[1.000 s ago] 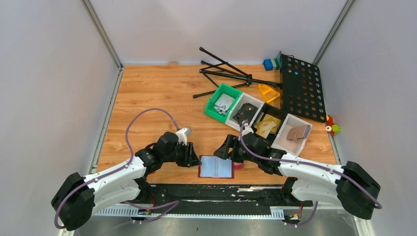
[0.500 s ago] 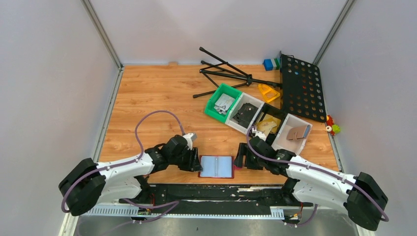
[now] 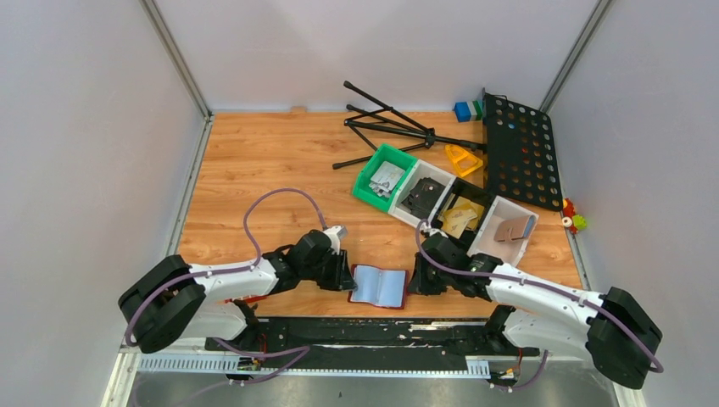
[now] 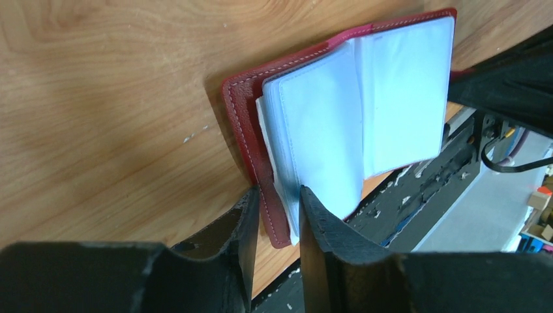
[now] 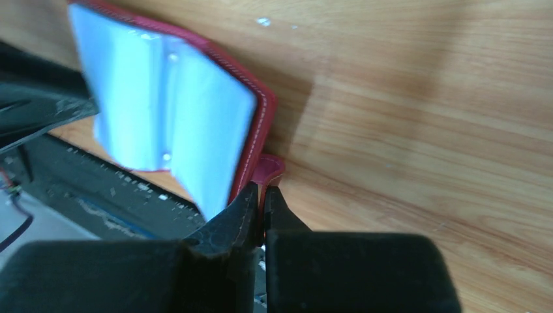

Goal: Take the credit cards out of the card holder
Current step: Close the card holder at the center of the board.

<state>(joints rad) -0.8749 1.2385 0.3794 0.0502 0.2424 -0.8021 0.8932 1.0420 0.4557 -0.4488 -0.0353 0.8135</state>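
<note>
Card holder (image 3: 379, 287) lying open at table's (image 3: 254, 170) near edge, pale sleeves showing, left gripper (image 4: 279, 195) pinching its left cover, right gripper (image 5: 261, 189) closed on its snap tab, green bin (image 3: 370, 170) of grey parts behind, open wood to the left

Top view: bright, even, diffuse overhead light; walls flat white, no glare; arms throw soft shadows on surface (image 3: 254, 161). 
L wrist view: card holder (image 4: 238, 111) sharp, narrow shadow along its edge; left claw (image 4: 277, 194) near-black, no detail. 
R wrist view: pages motion-blurred, washed pale blue; wood grain soft.
</note>
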